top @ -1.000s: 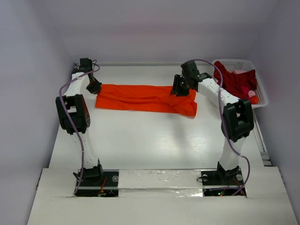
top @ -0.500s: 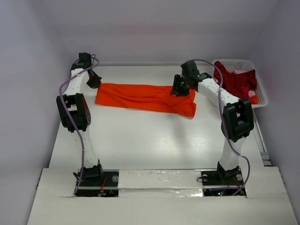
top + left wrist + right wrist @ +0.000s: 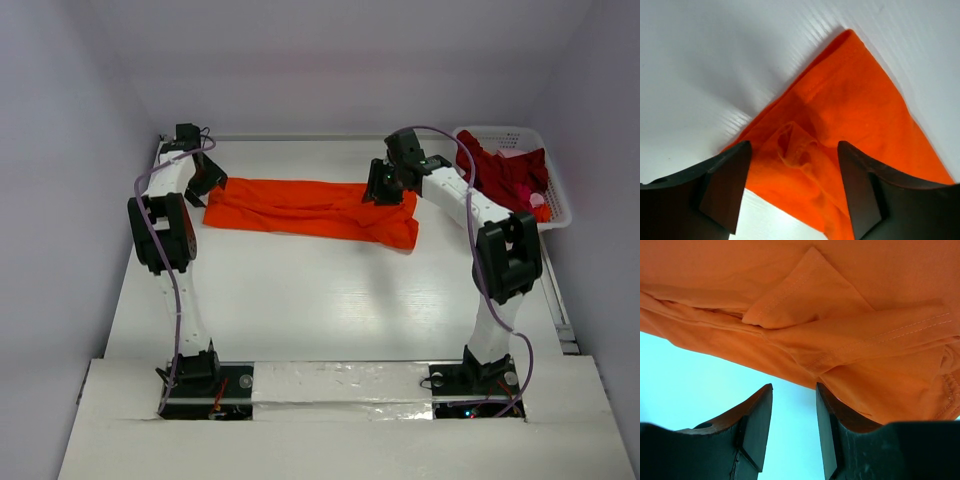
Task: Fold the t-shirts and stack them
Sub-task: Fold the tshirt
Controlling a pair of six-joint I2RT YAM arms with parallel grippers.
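End effector [image 3: 792, 148], left: newly wide above t-shirt [image 3: 855, 100]

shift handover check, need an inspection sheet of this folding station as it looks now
surface: white table, no stains seen
job's things: orange t-shirt lying as a long band at the far side; red t-shirts heaped in the basket
clutter: nothing seen
end effectors: left end effector open over the orange t-shirt's left corner; right end effector open at its right end, holding nothing
cables: purple cables, one per side, none on the shirt
surroundings: plain walls; basket at the far right
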